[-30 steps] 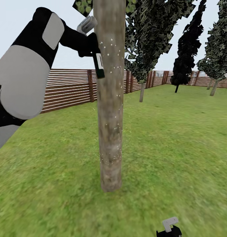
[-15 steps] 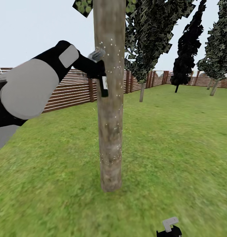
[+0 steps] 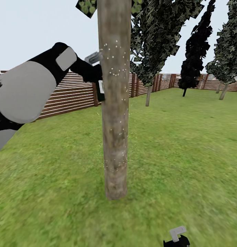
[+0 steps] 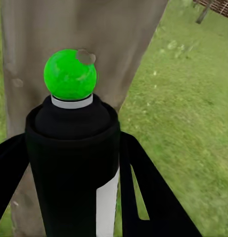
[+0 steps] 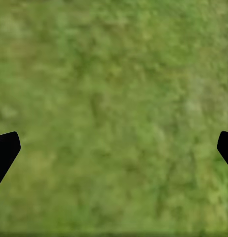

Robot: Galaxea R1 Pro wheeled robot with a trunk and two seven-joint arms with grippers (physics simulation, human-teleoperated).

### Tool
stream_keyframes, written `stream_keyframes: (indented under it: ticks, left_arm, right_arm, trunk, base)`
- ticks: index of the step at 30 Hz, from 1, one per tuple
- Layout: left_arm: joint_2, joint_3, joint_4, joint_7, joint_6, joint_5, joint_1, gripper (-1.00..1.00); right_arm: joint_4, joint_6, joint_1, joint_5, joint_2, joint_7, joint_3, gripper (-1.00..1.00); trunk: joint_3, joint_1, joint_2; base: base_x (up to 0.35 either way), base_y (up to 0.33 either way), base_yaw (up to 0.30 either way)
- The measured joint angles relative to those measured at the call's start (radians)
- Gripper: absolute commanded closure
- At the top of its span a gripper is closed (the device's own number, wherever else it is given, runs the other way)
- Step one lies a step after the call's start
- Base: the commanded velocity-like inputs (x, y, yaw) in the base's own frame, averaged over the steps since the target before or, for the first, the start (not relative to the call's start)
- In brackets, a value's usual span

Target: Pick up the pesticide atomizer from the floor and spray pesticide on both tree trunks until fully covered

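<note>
Left arm swung lower | atomizer (image 4: 74, 163) pinched in left jaws | right jaws spread

Left end effector (image 3: 97, 77) raised, gripping; right end effector (image 5: 114, 148) spread wide.

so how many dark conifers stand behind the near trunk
3: one right behind the trunk at, one farther back at, one at the right edge. More may be hidden.
</note>
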Motion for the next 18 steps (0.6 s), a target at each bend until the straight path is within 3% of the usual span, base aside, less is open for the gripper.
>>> stream_keyframes:
  ticks: [2, 5, 8, 10, 18]
  left_arm:
    - [0.002, -0.003, 0.029, 0.004, -0.004, 0.0, 0.0, 1.0]
    - [0.001, -0.004, 0.053, 0.004, -0.089, -0.02, 0.005, 1.0]
    - [-0.047, 0.003, 0.059, 0.002, -0.113, -0.024, 0.018, 1.0]
    - [-0.063, -0.003, 0.06, 0.001, -0.116, -0.028, 0.023, 1.0]
    - [-0.063, -0.004, 0.06, 0.001, -0.168, -0.031, 0.131, 1.0]
  right_arm:
    - [0.0, 0.0, 0.0, 0.0, 0.0, 0.0, 0.0, -1.0]
    - [0.0, 0.0, 0.0, 0.0, 0.0, 0.0, 0.0, -1.0]
    - [0.0, 0.0, 0.0, 0.0, 0.0, 0.0, 0.0, -1.0]
    - [0.0, 0.0, 0.0, 0.0, 0.0, 0.0, 0.0, -1.0]
    - [0.0, 0.0, 0.0, 0.0, 0.001, 0.0, 0.0, -1.0]
  trunk:
    - [0.0, 0.0, 0.0]
    - [0.0, 0.0, 0.0]
    - [0.0, 0.0, 0.0]
    - [0.0, 0.0, 0.0]
    - [0.0, 0.0, 0.0]
  base:
    - [0.0, 0.0, 0.0]
    - [0.0, 0.0, 0.0]
    - [0.0, 0.0, 0.0]
    - [0.0, 0.0, 0.0]
    - [0.0, 0.0, 0.0]
